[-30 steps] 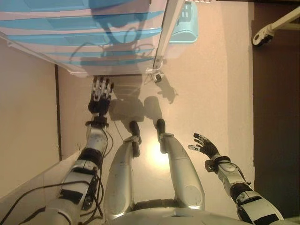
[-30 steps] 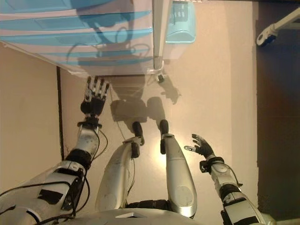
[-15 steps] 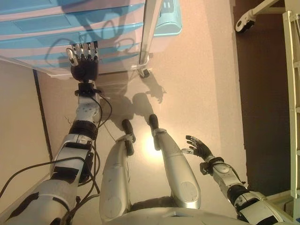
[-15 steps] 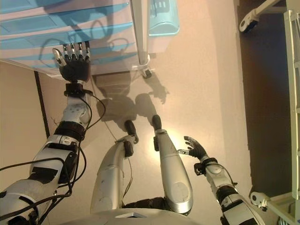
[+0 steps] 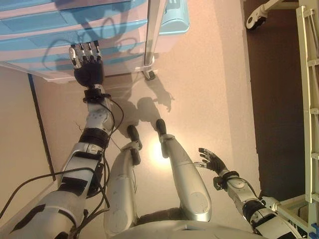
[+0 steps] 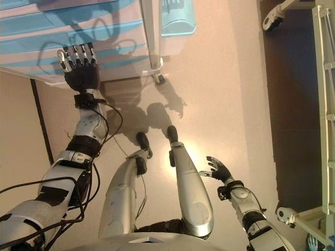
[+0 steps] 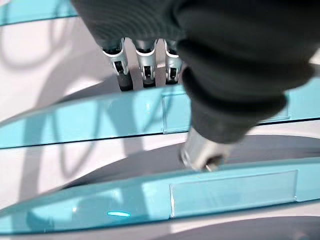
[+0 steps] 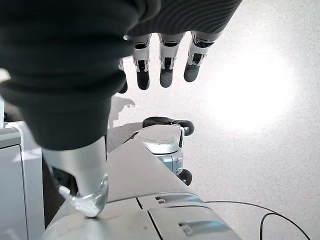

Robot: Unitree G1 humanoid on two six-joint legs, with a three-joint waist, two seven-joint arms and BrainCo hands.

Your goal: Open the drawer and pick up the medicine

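Observation:
A white cabinet [image 5: 50,67] with several light-blue drawer fronts [image 5: 45,42] stands ahead at the left, all shut. My left hand [image 5: 88,74] is raised in front of its lower drawers, fingers straight and open. In the left wrist view its fingertips [image 7: 145,75] lie at the shadowed gap above a blue drawer front [image 7: 100,122]; I cannot tell whether they touch it. My right hand [image 5: 212,160] hangs low at my right side, open and empty, and also shows in the right wrist view [image 8: 165,65]. No medicine shows in any view.
A light-blue bin [image 5: 174,17] stands behind the cabinet's right side. The cabinet rests on small casters [image 5: 149,74]. A white ladder-like frame [image 5: 306,99] and a wheeled leg [image 5: 254,20] stand on the dark floor strip at the right.
My left hand has risen from below the cabinet's base to in front of its lower drawers. The camera has shifted. The right hand has stayed low and open.

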